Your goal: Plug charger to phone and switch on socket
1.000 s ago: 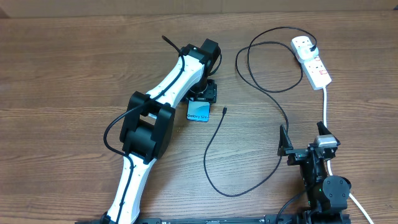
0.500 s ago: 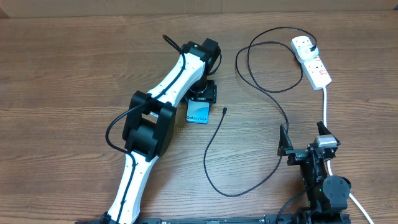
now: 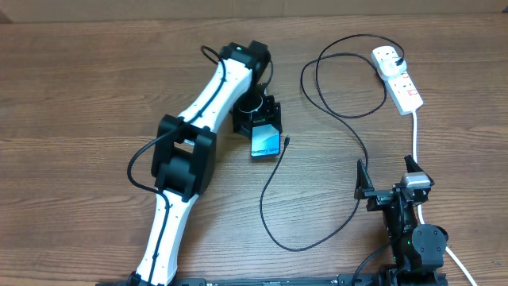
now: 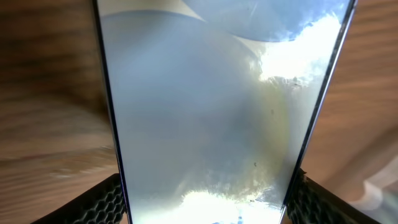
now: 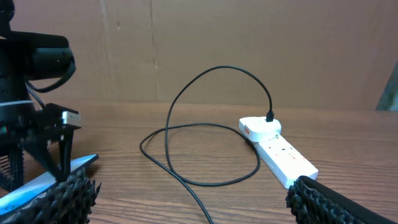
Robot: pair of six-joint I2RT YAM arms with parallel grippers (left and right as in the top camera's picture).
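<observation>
The slim black-edged phone with a light blue-teal screen [image 3: 266, 141] sits around the middle of a brown wood-grain table [image 3: 79, 79]. A plain brown wall [image 5: 249, 37] runs behind the far side. The left gripper [image 3: 259, 125] is clamped across the phone's long edges, with its mesh-textured fingers [image 4: 106, 200] on both sides. From the right wrist view the phone looks tilted. That white-and-black arm reaches in diagonally from the near left.

The thin black charger cable [image 3: 263, 206] has its small tip [image 3: 286, 141] lying just right of the phone, unplugged. It loops off to the white two-outlet power strip [image 3: 399, 75] at far right and is plugged into the far outlet. The right gripper [image 3: 386, 176] hangs at near right, spread wide and holding nothing.
</observation>
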